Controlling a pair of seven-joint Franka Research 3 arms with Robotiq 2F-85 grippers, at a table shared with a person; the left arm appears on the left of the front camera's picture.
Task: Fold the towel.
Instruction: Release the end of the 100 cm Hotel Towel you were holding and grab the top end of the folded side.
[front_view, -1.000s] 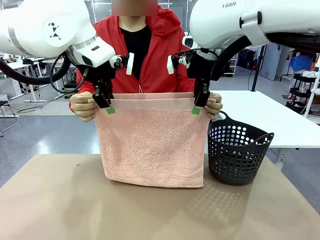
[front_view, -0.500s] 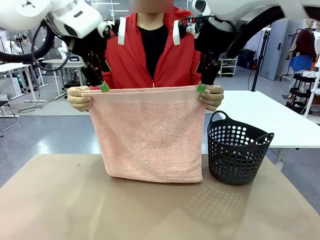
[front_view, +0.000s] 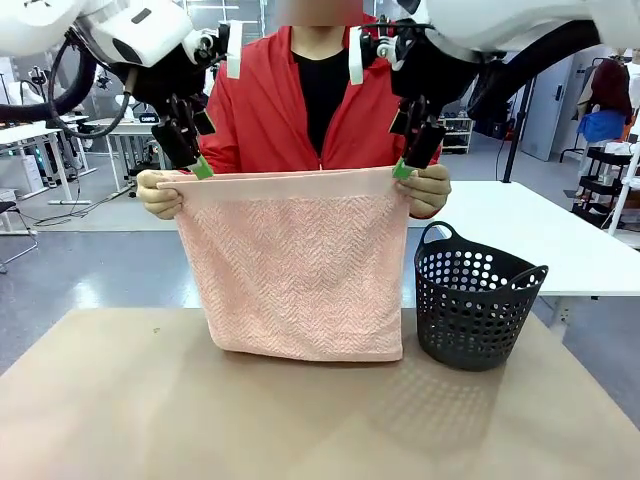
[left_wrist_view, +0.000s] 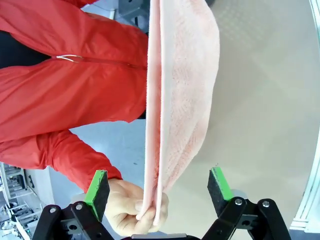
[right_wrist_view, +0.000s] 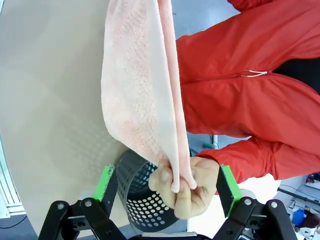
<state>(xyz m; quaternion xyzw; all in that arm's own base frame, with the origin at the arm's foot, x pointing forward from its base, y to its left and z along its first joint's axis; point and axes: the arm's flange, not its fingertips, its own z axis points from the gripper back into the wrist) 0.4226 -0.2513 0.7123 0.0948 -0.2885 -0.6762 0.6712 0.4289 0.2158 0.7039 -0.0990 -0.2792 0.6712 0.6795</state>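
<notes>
Release done: the towel (front_view: 295, 270), clamped at both top corners by the pincers a second ago, has been let go and is now held only by the person, one hand (front_view: 160, 193) at the robot's left corner and the other hand (front_view: 430, 190) at the right. Left pincer (front_view: 195, 160) and right pincer (front_view: 412, 158) are seen spread wide, nothing held, raised just above the top edge. Towel is hung doubled, lower edge clear of the counter (front_view: 300, 430). First fold is judged handed over; further folding remains. Dark basket (front_view: 478, 300) is placed just beside the towel on the robot's right; nothing is seen inside it.
</notes>
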